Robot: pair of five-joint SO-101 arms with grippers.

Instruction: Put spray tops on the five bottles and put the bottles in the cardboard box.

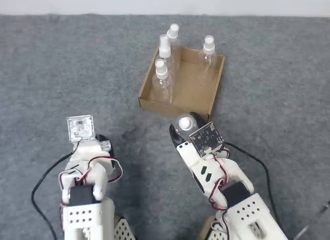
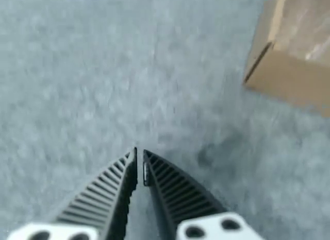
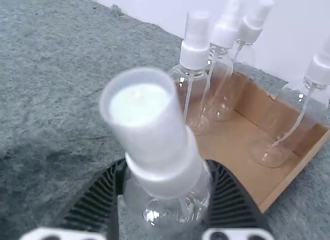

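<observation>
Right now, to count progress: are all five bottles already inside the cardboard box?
No, the fifth bottle is in the right gripper, outside the cardboard box.

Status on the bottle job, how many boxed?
Done: four topped bottles stand in the cardboard box. In hand: the right gripper holds the fifth bottle, top on, just outside the box's near wall. The left gripper is shut and empty over the carpet. Left: set the fifth inside.

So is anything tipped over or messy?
Nope, nothing looks odd. Four capped bottles stand upright in the cardboard box. The right gripper holds the fifth bottle, capped too.
</observation>
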